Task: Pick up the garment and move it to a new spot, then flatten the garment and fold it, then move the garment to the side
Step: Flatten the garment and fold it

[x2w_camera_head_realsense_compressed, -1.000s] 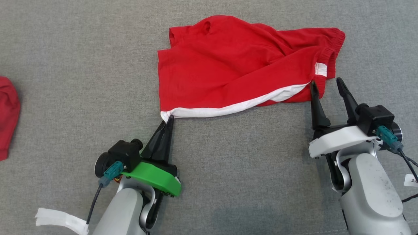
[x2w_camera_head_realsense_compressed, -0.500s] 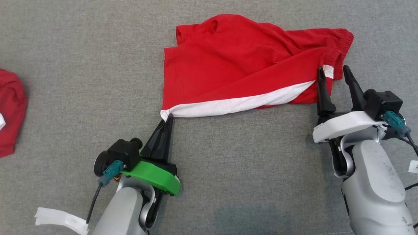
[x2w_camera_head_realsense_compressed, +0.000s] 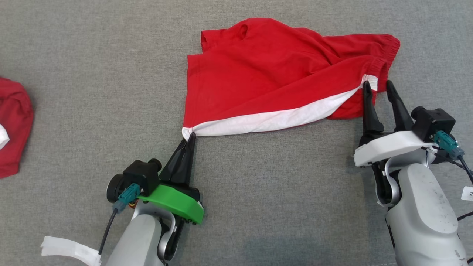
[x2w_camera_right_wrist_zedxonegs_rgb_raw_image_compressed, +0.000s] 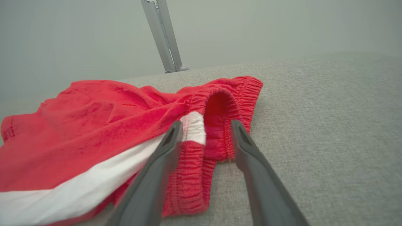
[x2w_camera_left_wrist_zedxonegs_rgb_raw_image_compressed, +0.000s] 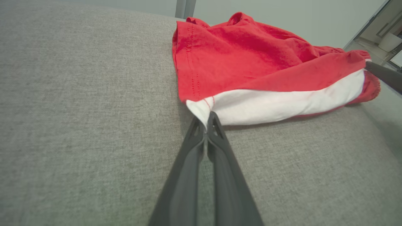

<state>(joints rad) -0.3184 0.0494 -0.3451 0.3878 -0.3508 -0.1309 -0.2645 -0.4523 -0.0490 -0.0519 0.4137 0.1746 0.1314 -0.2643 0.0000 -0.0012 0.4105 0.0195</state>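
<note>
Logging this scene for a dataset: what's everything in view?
red shorts with white side stripe and elastic waistband: one, red-white, rumpled mid-surface
second red garment: one, red, head view's left edge
grey woven fabric surface: one, grey, under everything
thin metal pole: one, silver, beyond the surface
white strip: one, white, beside left forearm
left gripper: one, dark, shut on shorts' white hem corner
right gripper: one, dark, open astride the waistband

Matt cloth garment [x2w_camera_head_realsense_compressed: 273, 74]; rough, seemingly woven upholstery [x2w_camera_head_realsense_compressed: 81, 74].
</note>
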